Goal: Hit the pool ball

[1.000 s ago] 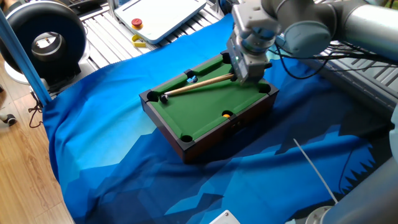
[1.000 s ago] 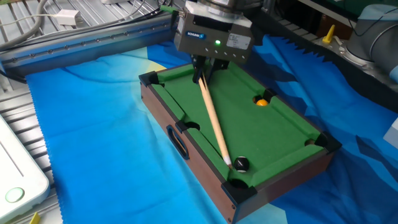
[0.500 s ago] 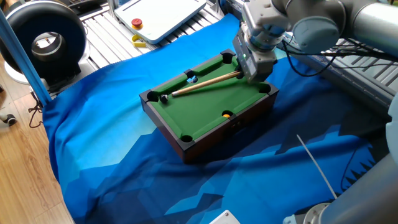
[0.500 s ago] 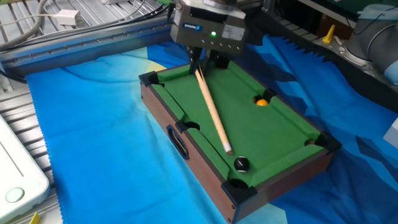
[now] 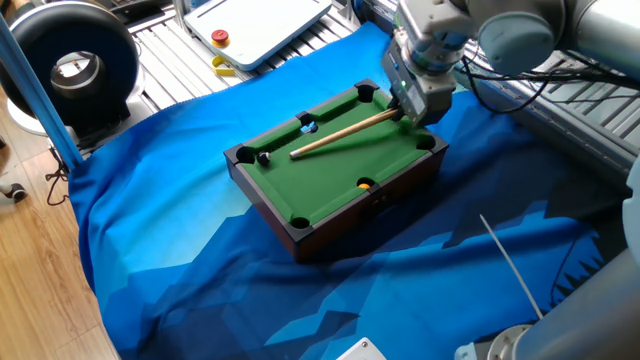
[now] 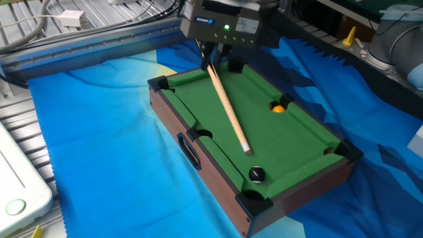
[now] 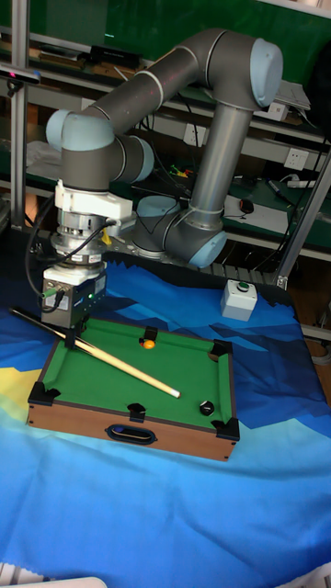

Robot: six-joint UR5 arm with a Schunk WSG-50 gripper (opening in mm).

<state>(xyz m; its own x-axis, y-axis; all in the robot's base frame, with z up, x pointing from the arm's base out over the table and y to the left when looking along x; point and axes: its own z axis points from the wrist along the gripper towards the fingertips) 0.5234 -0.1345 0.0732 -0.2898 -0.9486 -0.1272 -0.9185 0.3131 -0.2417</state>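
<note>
Here orange ball (image 6: pixel 279 108) sits apart from pool ball (image 6: pixel 256 174).

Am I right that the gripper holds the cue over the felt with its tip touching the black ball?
Not quite. The gripper does hold the cue over the felt, but the other fixed view shows its tip short of the black ball, with green showing between them.

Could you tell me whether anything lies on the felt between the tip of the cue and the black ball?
Nothing visible does. The gripper holds the cue, whose tip points toward the black ball across bare green felt. The orange ball sits off to the side, clear of that line.
</note>
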